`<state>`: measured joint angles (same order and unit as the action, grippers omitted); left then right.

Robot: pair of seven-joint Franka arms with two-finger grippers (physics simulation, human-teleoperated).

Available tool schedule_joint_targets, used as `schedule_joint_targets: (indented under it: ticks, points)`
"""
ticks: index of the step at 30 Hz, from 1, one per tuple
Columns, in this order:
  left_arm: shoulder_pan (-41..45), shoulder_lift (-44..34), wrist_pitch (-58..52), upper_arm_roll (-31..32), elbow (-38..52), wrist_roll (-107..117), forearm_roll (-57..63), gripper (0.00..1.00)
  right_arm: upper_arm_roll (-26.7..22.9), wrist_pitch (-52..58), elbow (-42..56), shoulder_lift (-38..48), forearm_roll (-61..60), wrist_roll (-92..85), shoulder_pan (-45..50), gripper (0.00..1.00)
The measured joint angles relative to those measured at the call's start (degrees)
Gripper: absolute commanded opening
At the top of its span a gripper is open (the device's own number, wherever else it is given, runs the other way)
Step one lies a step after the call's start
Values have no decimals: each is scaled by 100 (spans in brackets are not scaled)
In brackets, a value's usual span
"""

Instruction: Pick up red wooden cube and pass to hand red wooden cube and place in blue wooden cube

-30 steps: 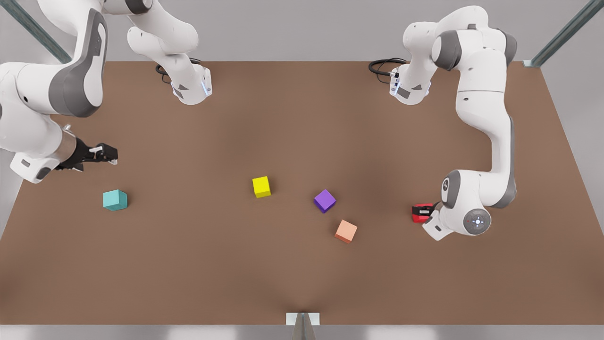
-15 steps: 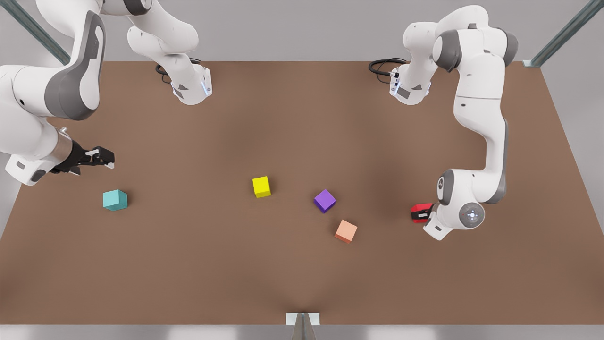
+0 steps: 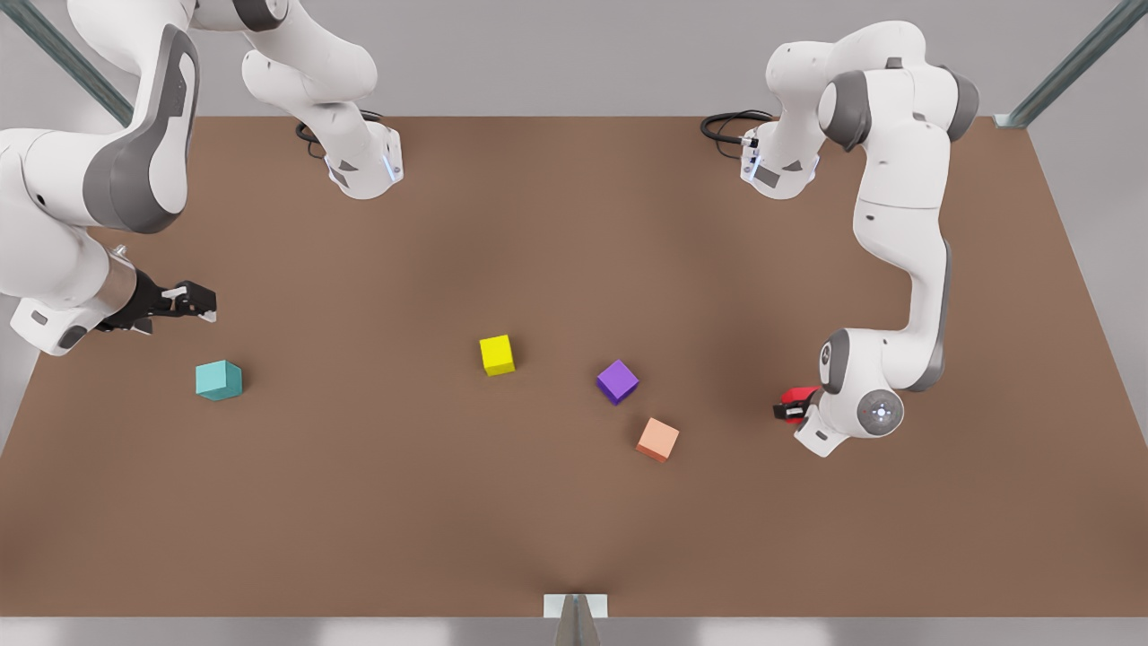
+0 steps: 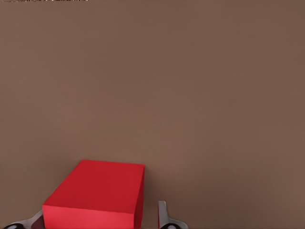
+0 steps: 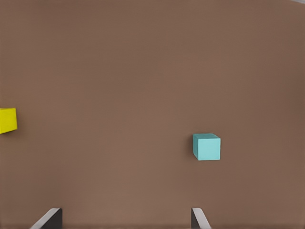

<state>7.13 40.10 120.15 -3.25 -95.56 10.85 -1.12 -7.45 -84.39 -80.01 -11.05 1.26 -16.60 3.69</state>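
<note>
Pickup step: left gripper open around red wooden cube, front view's right. Right gripper spread wide, waiting near blue wooden cube. Next I'd guess handover mid-desk.

No text, label, brand or number can be read anywhere: the cubes are plain-faced, the table bears no print, and the marks on the arms are too small to make out.
</note>
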Motion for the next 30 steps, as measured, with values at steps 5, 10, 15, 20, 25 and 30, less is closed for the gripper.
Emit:
schedule_joint_targets:
  ticks: [5, 10, 15, 20, 25, 30]
  points:
    - [-1, 85, 108, 0, 0, -59, -1, 100, 0, 9, 0, -6, -6, -7, 0, 100]
    - [0, 108, 193, 1, 0, -96, 10, 71, 0, 15, 0, -24, -7, -18, 0, 100]
    - [0, 144, 99, 90, 398, -87, -469, 71, 0, 20, 0, -27, -8, -28, 0, 100]
    - [-107, 147, -963, 966, 1452, -84, -2823, 72, 14, -3, 57, -466, -625, -93, 0, 100]
    - [317, 1137, -429, 3368, 2644, -88, -4124, 72, 80, -20, 606, -2393, -3670, -765, -83, 100]
    - [531, 2172, 393, 3988, 3840, -247, -4838, 72, 189, 15, 1060, -3132, -5507, -1987, -84, 100]
